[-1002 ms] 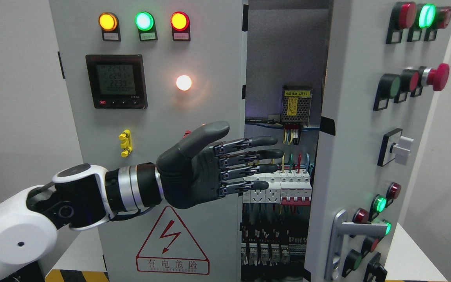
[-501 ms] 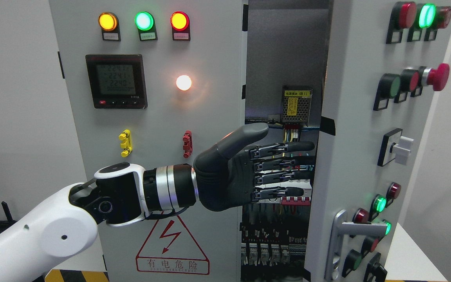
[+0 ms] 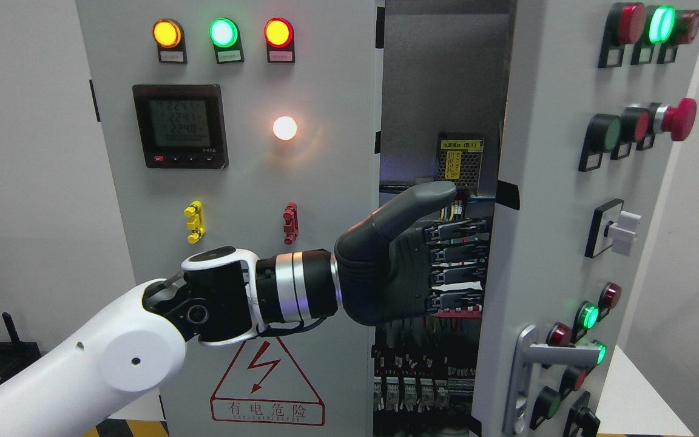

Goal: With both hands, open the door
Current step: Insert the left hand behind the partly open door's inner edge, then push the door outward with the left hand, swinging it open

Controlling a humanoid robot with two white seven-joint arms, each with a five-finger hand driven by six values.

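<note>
The left hand (image 3: 410, 261) is extended flat across the gap of the electrical cabinet (image 3: 234, 182), thumb raised, nothing grasped. Its fingers (image 3: 455, 267) are stretched straight and reach behind the inner edge of the right door (image 3: 543, 200); contact there cannot be made out. That door is swung partly open, its handle (image 3: 537, 358) at the lower edge.
</note>
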